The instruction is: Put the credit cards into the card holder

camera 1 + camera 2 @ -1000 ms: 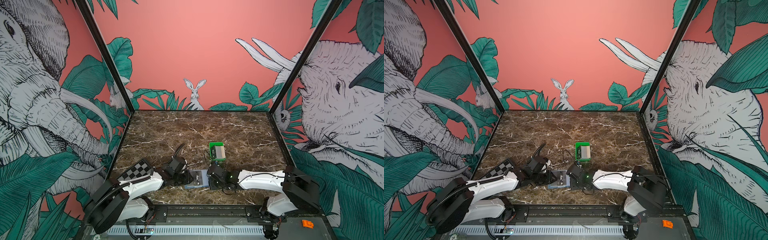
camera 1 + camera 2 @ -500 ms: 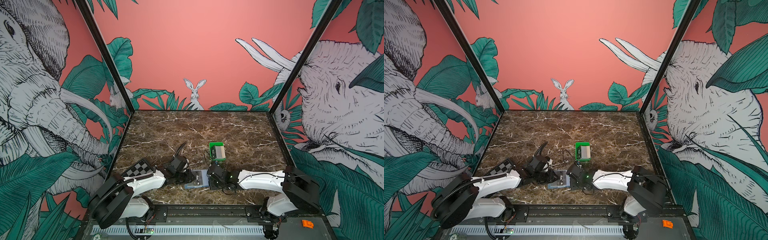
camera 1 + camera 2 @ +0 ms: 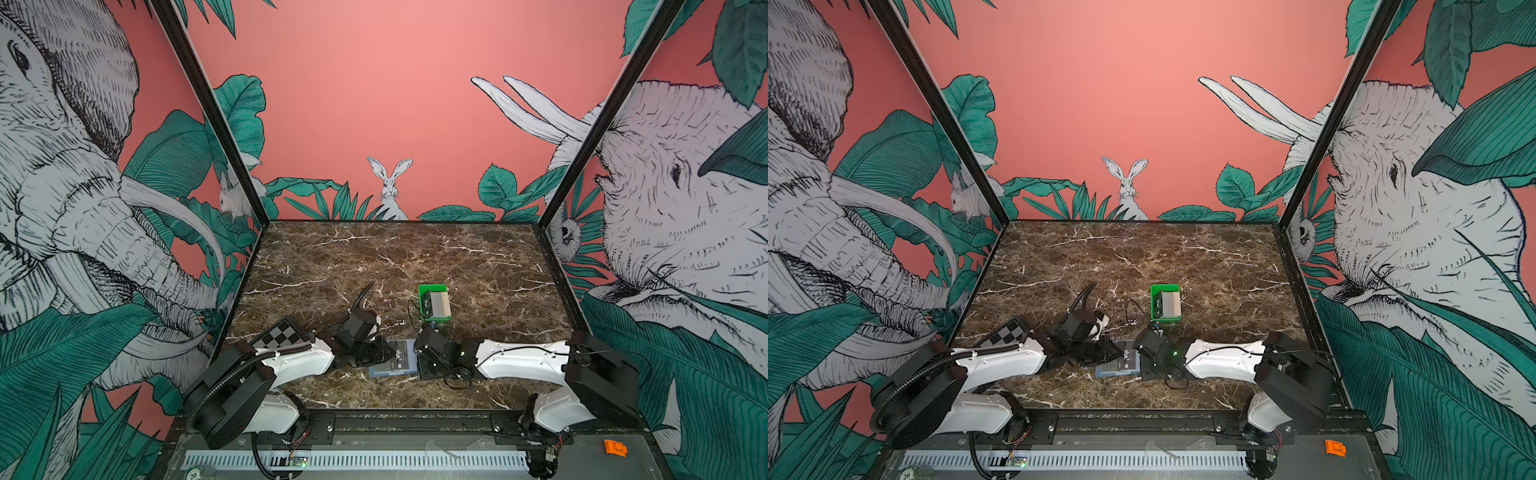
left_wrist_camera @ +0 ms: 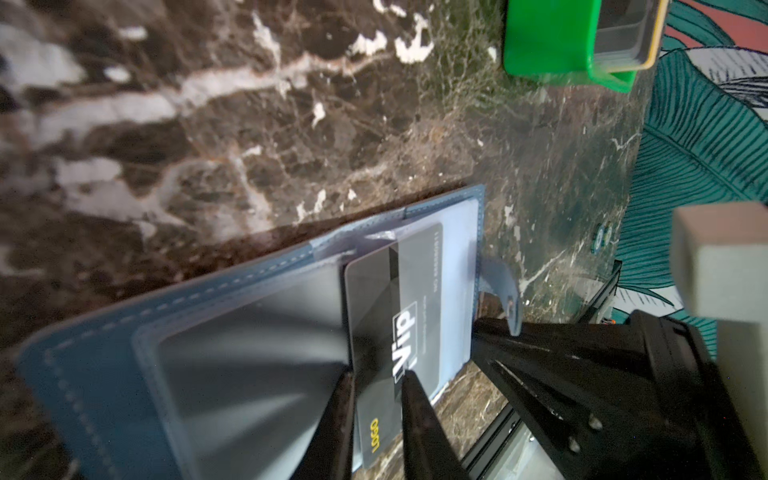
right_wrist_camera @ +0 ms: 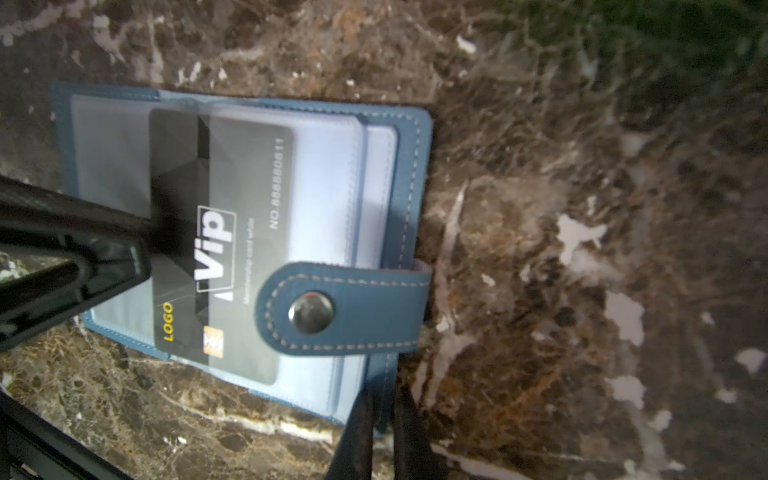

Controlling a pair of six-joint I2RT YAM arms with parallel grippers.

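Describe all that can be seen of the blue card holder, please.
The card holder is a slate-blue, leather-like wallet with pale stitching, lying open and flat on the marble table. Clear plastic pockets fill its inside. Its snap tab folds over them, with a metal stud. The right gripper pinches its edge; the left gripper, slightly open, is at a black VIP card partly in a pocket.

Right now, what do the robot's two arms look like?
The left arm and right arm have smooth white shells between black joints. A ribbed black hose runs along the left, a thin black cable and green light on the right. The left tool and right tool are black, with slim tapering fingers.
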